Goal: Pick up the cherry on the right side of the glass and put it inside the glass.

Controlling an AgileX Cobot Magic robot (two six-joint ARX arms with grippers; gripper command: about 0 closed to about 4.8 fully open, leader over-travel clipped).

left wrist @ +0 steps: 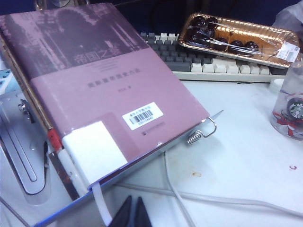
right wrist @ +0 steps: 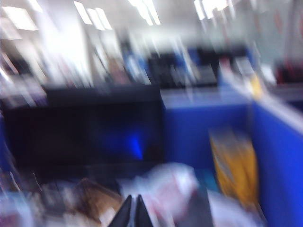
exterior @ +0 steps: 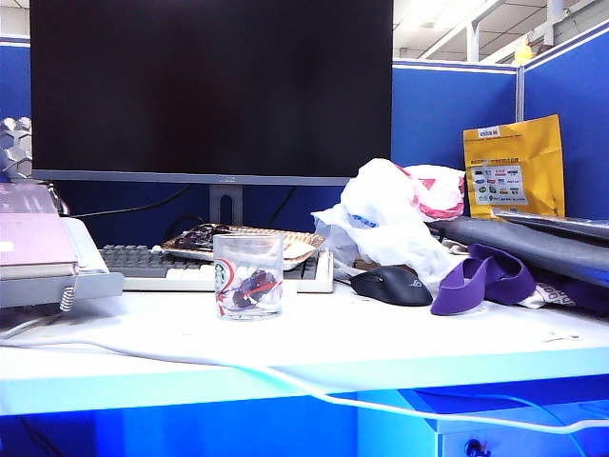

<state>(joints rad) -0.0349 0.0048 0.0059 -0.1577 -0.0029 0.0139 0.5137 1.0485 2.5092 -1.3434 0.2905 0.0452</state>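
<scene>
Cherry (exterior: 255, 284) sits inside the glass (exterior: 248, 276).
Your left gripper (left wrist: 134, 213) is clenched, empty, beside the pink book (left wrist: 94, 90); your right gripper (right wrist: 133, 211), clenched on nothing, faces the blurred monitor (right wrist: 85, 127).

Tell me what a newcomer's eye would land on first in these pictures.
First the big dark monitor filling the back of the desk, then the clear glass standing in front of the keyboard with a dark cherry already inside. In the left wrist view a mauve book dominates, with the left gripper shut at the frame's edge. The right wrist view is a motion blur, its right gripper shut and empty.
</scene>
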